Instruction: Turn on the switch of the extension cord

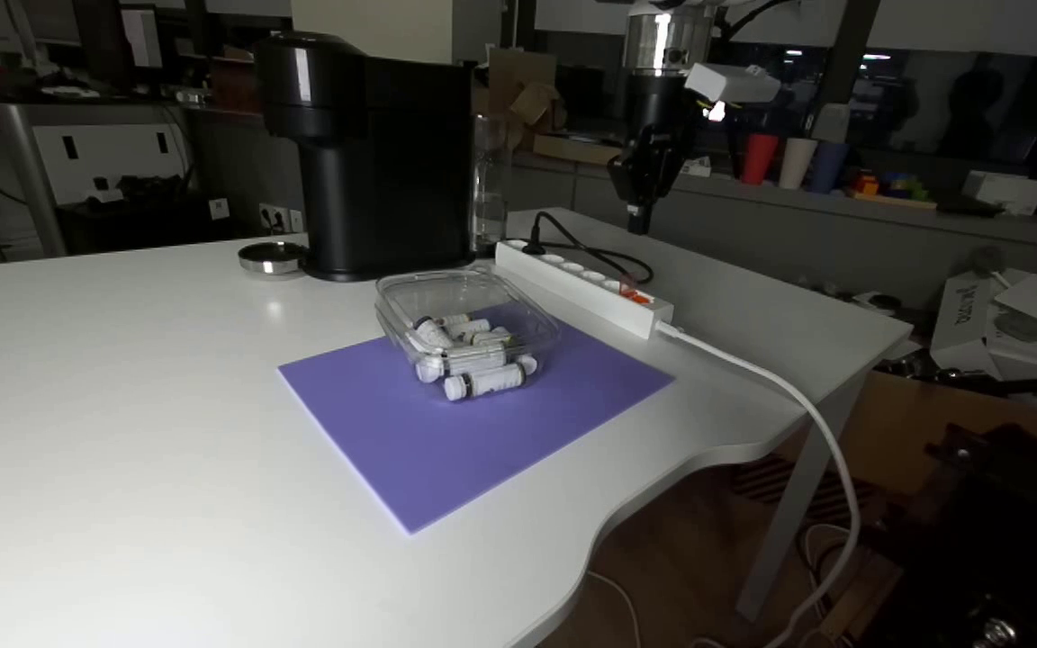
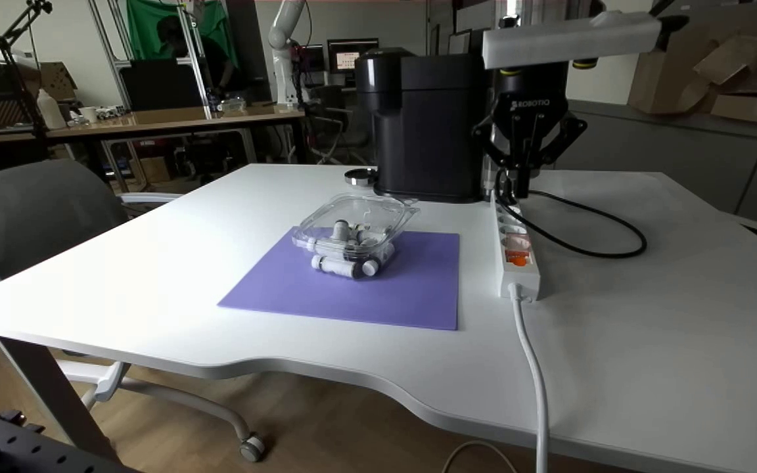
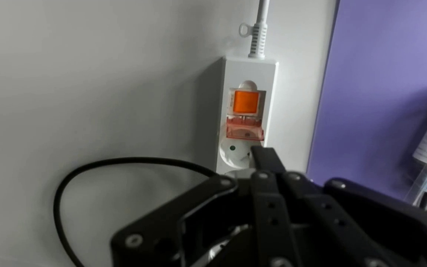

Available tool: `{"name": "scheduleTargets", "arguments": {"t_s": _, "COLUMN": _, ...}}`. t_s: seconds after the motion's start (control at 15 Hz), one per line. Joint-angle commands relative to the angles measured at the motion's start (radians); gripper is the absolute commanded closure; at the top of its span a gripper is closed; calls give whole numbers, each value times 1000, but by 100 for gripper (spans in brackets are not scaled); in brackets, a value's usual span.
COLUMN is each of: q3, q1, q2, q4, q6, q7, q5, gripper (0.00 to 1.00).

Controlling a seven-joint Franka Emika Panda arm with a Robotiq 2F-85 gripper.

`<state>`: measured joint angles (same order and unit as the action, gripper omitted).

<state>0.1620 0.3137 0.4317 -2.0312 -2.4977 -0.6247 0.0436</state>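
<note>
The extension cord, a long white power strip, lies on the table in both exterior views (image 1: 572, 290) (image 2: 520, 287) and in the wrist view (image 3: 250, 68). Its thick white cable (image 1: 775, 382) runs over the table edge. An orange switch (image 3: 246, 102) sits near the cable end; it also shows in both exterior views (image 1: 637, 296) (image 2: 517, 261). A clear red cover (image 3: 244, 131) stands open beside the switch, on the socket side. My gripper (image 1: 638, 220) is shut and empty above the strip. In the wrist view its fingertips (image 3: 267, 157) overlap the sockets, short of the switch.
A black plug (image 1: 533, 247) with a looping black cable (image 2: 598, 251) sits at the strip's far end. Beside the strip lie a purple mat (image 1: 482, 441) and a clear tub (image 1: 518, 301) with small bottles. A black machine (image 1: 410, 171) stands behind.
</note>
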Motion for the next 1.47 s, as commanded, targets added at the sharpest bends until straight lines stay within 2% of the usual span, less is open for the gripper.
{"name": "scheduleTargets", "arguments": {"t_s": 0.0, "q3": -29, "q1": 27, "q2": -26, "q4": -13, "q6": -19, "q7": 42, "q5": 24, "gripper": 100}}
{"name": "scheduleTargets", "arguments": {"t_s": 0.53, "q3": -28, "q1": 43, "q2": -69, "q4": -68, "q6": 38, "q7": 69, "q5": 53, "gripper": 100}}
{"name": "scheduleTargets", "arguments": {"t_s": 0.6, "q3": -35, "q1": 45, "q2": -35, "q4": -38, "q6": 17, "q7": 41, "q5": 44, "gripper": 99}}
{"name": "scheduleTargets", "arguments": {"t_s": 0.87, "q3": -33, "q1": 47, "q2": -43, "q4": -53, "q6": 24, "q7": 47, "q5": 45, "gripper": 99}}
{"name": "scheduleTargets", "arguments": {"t_s": 1.4, "q3": -43, "q1": 45, "q2": -6, "q4": -91, "q6": -106, "q7": 36, "q5": 12, "gripper": 100}}
